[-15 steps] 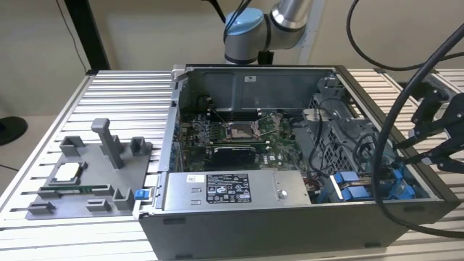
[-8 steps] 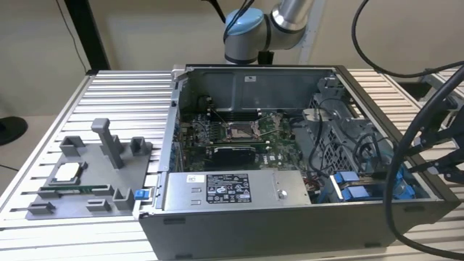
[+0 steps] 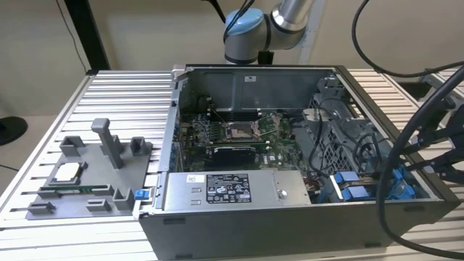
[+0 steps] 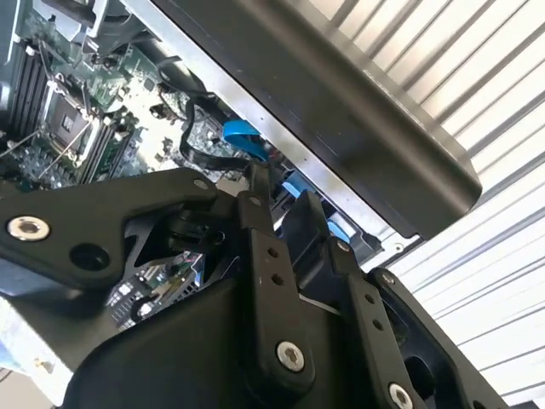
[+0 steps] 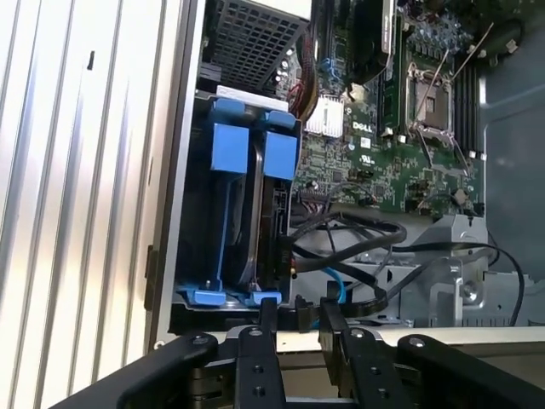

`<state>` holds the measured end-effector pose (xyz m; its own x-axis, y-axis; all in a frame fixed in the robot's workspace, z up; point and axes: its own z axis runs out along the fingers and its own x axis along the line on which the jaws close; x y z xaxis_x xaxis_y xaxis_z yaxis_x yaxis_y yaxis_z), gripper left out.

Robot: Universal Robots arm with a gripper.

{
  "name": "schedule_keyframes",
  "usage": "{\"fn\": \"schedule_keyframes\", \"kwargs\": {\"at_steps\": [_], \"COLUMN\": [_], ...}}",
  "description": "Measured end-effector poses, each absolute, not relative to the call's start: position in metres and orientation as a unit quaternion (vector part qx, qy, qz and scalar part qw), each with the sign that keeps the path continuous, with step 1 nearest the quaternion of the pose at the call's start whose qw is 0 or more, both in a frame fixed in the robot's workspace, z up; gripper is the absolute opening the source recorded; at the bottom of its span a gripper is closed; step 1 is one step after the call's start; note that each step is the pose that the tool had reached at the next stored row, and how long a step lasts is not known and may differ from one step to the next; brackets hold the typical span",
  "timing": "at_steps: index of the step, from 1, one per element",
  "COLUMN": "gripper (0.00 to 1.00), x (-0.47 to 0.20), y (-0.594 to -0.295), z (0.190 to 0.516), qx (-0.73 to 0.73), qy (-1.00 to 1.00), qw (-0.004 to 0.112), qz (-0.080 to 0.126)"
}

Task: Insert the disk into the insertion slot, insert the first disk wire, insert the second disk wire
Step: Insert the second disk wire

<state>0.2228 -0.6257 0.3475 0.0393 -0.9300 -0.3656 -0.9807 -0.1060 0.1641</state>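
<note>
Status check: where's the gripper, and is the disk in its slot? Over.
Gripper at the bay's edge. Disk in blue carrier, seated in insertion slot. Black cables and a blue cable loose beside the bay, near gripper.

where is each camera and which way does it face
Exterior view: off the arm, looks down into the computer case; the arm rises behind it.
First wrist view: on the wrist, looks past the gripper at blue carriers in the insertion slot.
Second wrist view: on the wrist, looks past the gripper at the motherboard.
Both wrist views share gripper, motherboard.
</note>
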Motion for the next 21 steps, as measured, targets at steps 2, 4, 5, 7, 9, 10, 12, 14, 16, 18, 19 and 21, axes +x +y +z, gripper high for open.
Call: {"fn": "schedule_keyframes", "kwargs": {"at_steps": [2,4,5,7,9,10,12,14,16,18,19,21], "gripper": [1.00,1.00,1.00,1.00,1.00,1.00,1.00,1.00,1.00,1.00,1.00,0.00], "x": [0.222,0.222,0.222,0.221,0.221,0.221,0.221,0.221,0.220,0.220,0.219,0.219], "y": [-0.626,-0.626,-0.626,-0.626,-0.626,-0.626,-0.627,-0.627,-0.627,-0.627,-0.627,-0.627], "z": [0.346,0.345,0.344,0.343,0.342,0.341,0.340,0.339,0.338,0.337,0.336,0.336], "qx": [-0.716,-0.714,-0.713,-0.711,-0.710,-0.709,-0.709,-0.709,-0.707,-0.706,-0.705,-0.704], "qy": [0.667,0.668,0.669,0.669,0.670,0.670,0.670,0.670,0.670,0.670,0.670,0.670], "qw": [0.068,0.070,0.072,0.076,0.079,0.079,0.079,0.080,0.084,0.088,0.090,0.093], "qz": [0.195,0.197,0.198,0.201,0.204,0.204,0.204,0.205,0.208,0.212,0.214,0.216]}}
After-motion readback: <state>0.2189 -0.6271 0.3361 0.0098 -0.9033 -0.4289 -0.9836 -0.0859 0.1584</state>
